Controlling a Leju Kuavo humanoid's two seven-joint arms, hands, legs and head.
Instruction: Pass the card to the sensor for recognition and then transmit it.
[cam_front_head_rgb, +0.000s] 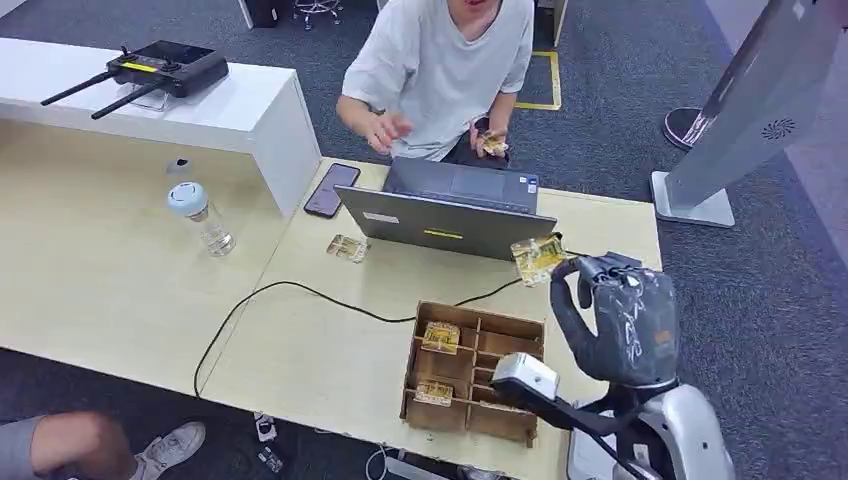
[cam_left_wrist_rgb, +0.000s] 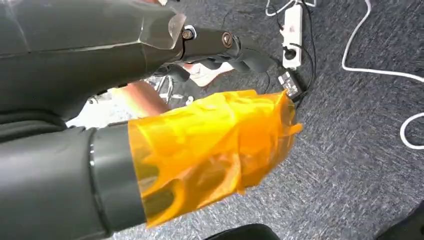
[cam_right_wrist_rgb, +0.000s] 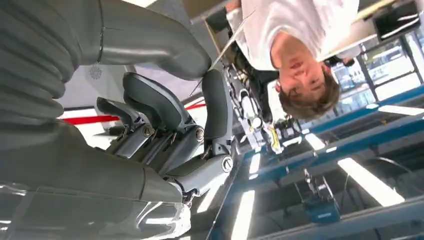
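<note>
- Card (cam_front_head_rgb: 537, 257): pinched at the right hand's (cam_front_head_rgb: 612, 318) fingertips, raised beside the laptop (cam_front_head_rgb: 450, 222).
- Person (cam_front_head_rgb: 440, 60): seated beyond the hand, across the table (cam_front_head_rgb: 300, 350).
- Left hand is open and empty.

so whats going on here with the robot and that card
The robot's right hand is raised over the table's right side, pinching a yellowish card near the corner of an open laptop. More cards sit in a wooden compartment box below the hand, and one lies loose on the table. A person in a white shirt sits behind the laptop. The left hand hangs over the floor.
</note>
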